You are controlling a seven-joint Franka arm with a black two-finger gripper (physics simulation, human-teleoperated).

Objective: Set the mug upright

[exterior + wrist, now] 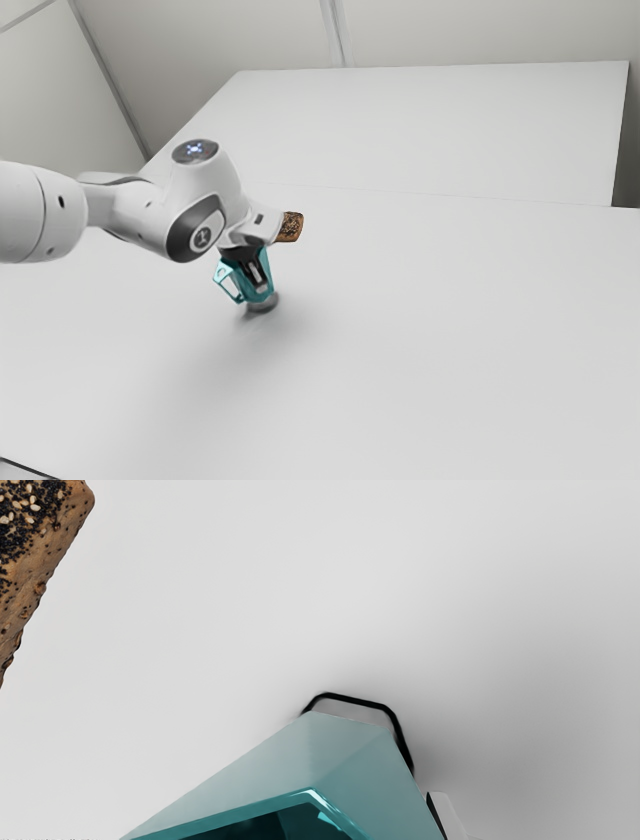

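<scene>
Your teal faceted gripper (310, 755) looks stiff, slick, but I can't tell its opening or hold.

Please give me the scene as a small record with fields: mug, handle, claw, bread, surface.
mug: not clearly seen; tilt unclear
handle: not clearly seen
claw: teal two-finger claw, over the table; grip unclear
bread: brown seed-topped bread piece
surface: plain whitish table
</scene>
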